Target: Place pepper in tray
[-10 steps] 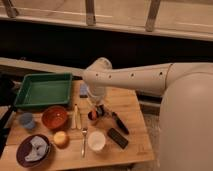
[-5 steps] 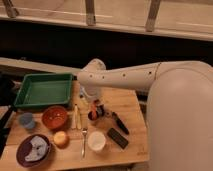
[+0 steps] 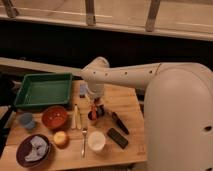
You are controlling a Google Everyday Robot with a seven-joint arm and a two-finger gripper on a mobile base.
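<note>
Wooden table (image 3: pixel 131 100) bears green tray (image 3: pixel 42 91), red bowl (image 3: pixel 55 117), fork (image 3: pixel 84 140), white cup (image 3: pixel 96 141); hand (image 3: pixel 95 113) low over it

Tray (image 3: pixel 44 90) sits at the back left of the desk (image 3: pixel 127 102). A bowl (image 3: pixel 55 116) lies just in front of the tray, with a small cup (image 3: pixel 26 120) to its left by the desk edge. A dish (image 3: pixel 34 150) is at the front left corner and a round item (image 3: pixel 61 138) is just right of it. Next rightward along the front are a fork (image 3: pixel 84 140), a front cup (image 3: pixel 96 141) and a flat block (image 3: pixel 118 138). The hand (image 3: pixel 95 107) is over mid-desk, right of the bowl, with the pepper (image 3: pixel 93 115) directly at its tip.
</note>
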